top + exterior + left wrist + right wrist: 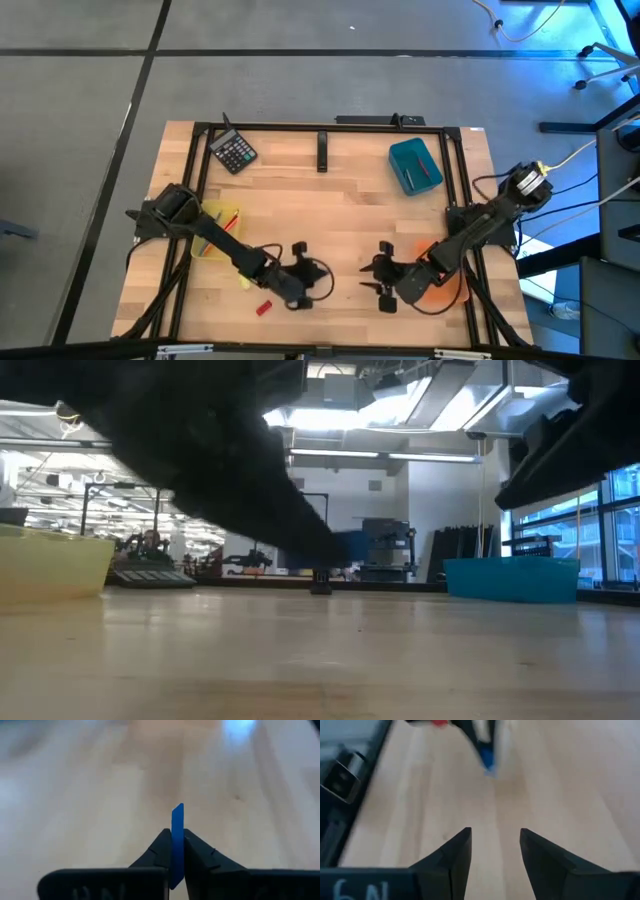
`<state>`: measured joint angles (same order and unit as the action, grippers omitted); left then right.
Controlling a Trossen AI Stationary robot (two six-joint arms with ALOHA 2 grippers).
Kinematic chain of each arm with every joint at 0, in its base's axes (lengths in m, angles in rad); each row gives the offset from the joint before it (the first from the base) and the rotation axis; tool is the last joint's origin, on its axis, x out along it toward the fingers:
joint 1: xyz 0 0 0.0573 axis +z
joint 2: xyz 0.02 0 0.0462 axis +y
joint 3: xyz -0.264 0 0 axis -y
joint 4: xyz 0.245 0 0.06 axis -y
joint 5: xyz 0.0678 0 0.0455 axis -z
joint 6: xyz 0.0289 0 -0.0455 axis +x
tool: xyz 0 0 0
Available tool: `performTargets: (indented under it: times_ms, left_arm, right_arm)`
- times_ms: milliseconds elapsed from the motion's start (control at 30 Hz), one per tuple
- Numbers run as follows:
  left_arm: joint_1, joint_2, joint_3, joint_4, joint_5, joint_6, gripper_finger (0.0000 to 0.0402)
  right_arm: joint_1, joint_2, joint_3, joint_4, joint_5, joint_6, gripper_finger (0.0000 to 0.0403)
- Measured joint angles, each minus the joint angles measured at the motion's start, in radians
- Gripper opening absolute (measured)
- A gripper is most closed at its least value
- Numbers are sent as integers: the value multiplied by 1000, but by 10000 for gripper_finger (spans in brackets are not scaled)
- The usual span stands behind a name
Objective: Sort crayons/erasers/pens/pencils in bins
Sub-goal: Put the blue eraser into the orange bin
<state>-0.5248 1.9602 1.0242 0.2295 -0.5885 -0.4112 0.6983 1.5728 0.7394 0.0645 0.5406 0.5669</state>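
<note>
Left pincer (pixel 177 851) clenched on blue eraser (pixel 177 827) above the surface (pixel 330 205), right pincer (pixel 495 847) released, holding nothing, nearby

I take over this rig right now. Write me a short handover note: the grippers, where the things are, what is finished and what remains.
Left gripper: shut on the small flat blue eraser, low over the wooden table, front centre.
Right gripper: open, empty, facing the left one.
Bins: solid teal tub at back right, already holding some sticks; translucent yellow tub under the left arm, with items inside; translucent orange tub under the right arm.
Left to do: bin the blue eraser; a small red block lies on the table near the front edge.
</note>
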Motion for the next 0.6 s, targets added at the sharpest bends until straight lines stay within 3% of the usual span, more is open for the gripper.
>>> performTargets:
  times_ms: [200, 600]
  left_arm:
    - [71, -10, 1, 215, -23, 160, 14]
    - [115, -10, 2, 264, 93, 271, 16]
  right_arm:
    - [-35, 101, 3, 233, -18, -114, 170]
    - [-54, 85, 45, 194, 135, -237, 170]
